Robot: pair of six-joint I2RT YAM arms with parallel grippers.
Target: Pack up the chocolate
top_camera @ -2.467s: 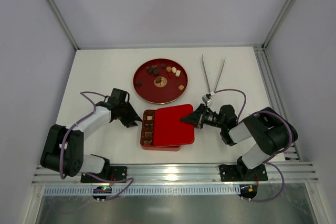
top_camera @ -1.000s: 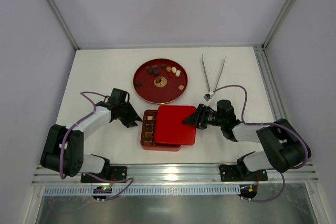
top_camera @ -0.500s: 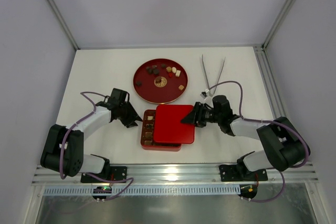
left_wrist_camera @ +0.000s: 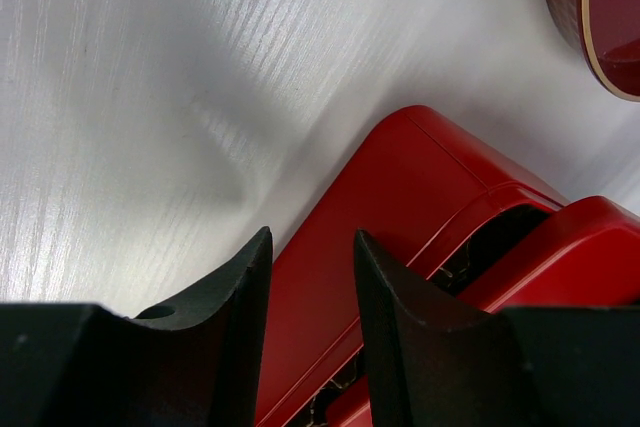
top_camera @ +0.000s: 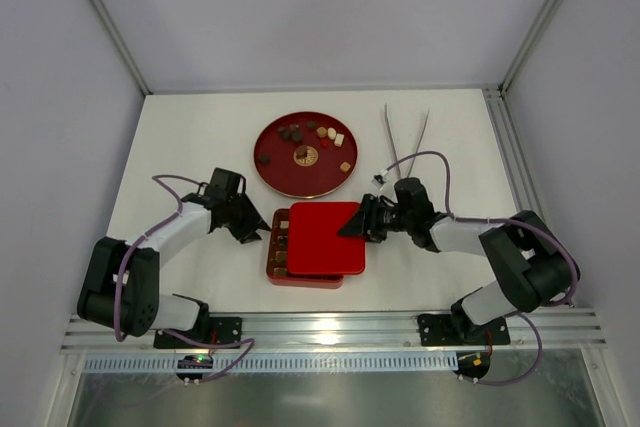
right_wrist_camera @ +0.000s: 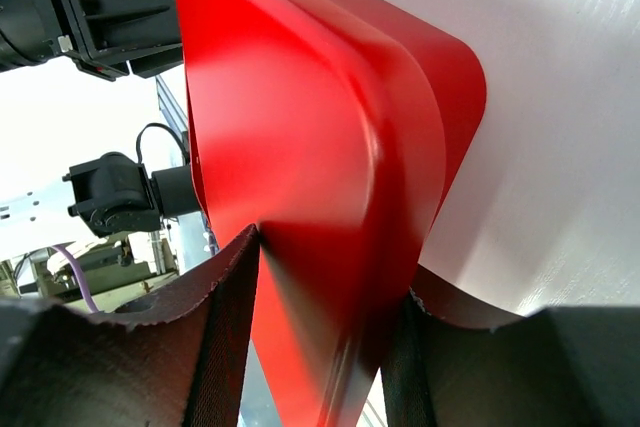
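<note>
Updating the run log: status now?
Right gripper opening at lid's edge, lid partly over box. Left gripper open at box's left wall. Chocolate in uncovered column; more on plate. Nothing blocking.

I see bare table [top_camera: 190, 137] at the frame's upper left; the lid [top_camera: 322, 239] at my right hand [top_camera: 351, 228] blocks the box [top_camera: 300, 280] except its left strip.

Surface finishes around the red box.
Lid [right_wrist_camera: 320, 147] and box [left_wrist_camera: 400, 197]: smooth, glossy red; table [left_wrist_camera: 120, 97]: matt white, finely grained; tweezers [top_camera: 392, 137]: bright metal; left gripper [left_wrist_camera: 311, 237]: matt black plastic.
</note>
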